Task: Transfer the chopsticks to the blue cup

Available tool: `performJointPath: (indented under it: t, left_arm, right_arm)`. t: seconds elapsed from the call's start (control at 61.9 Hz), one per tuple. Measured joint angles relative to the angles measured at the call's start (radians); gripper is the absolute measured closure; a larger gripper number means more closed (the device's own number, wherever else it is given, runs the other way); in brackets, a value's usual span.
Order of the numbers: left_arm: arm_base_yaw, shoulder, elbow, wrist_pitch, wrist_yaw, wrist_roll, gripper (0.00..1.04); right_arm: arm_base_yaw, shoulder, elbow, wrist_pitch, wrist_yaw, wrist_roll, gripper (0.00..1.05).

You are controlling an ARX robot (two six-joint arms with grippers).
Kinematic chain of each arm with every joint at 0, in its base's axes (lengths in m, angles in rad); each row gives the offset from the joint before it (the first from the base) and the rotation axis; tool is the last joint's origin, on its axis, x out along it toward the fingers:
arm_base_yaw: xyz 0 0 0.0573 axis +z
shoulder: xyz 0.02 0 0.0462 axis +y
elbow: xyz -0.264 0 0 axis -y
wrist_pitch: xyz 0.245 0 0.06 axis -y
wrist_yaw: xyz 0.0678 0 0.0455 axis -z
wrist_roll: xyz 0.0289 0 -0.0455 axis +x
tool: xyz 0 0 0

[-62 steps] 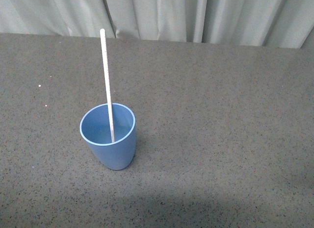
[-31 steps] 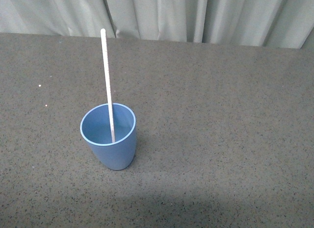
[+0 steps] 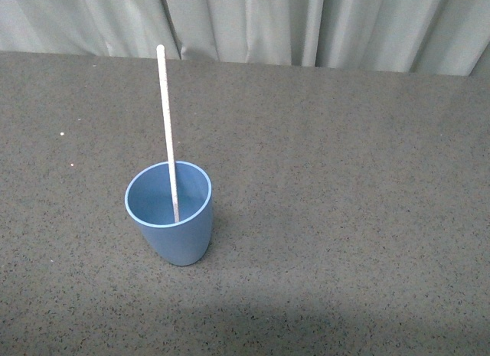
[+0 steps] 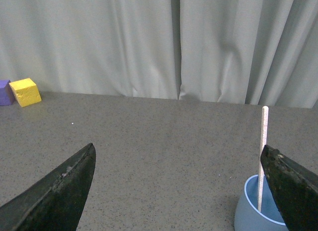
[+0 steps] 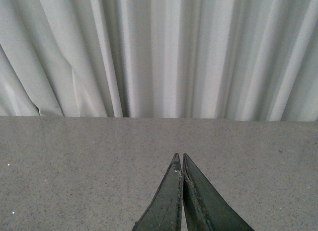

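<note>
The blue cup (image 3: 170,214) stands upright on the dark grey table, left of centre in the front view. One cream chopstick (image 3: 165,119) stands in it, leaning on the far rim with its top tilted away and slightly left. No arm shows in the front view. In the left wrist view my left gripper (image 4: 178,161) is open and empty, with its black fingers wide apart. The cup (image 4: 251,210) and the chopstick (image 4: 263,151) sit just beside one finger. In the right wrist view my right gripper (image 5: 179,156) is shut and empty above bare table.
A pale curtain (image 3: 306,23) hangs behind the table's far edge. A yellow block (image 4: 26,92) and a purple block (image 4: 5,92) sit at the far edge of the table in the left wrist view. Small white specks (image 3: 61,134) lie on the table's left.
</note>
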Motion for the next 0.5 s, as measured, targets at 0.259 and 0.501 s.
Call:
performJointPath:
  t: [0.259, 0.501]
  left_arm:
    - [0.0, 0.0, 0.0, 0.0, 0.0, 0.0, 0.07]
    - [0.0, 0.0, 0.0, 0.0, 0.0, 0.0, 0.07]
  right_arm:
    - [0.0, -0.089, 0.0, -0.089, 0.0, 0.0, 1.04]
    - [0.0, -0.254, 0.001, -0.282, -0.003, -0.001, 1.04]
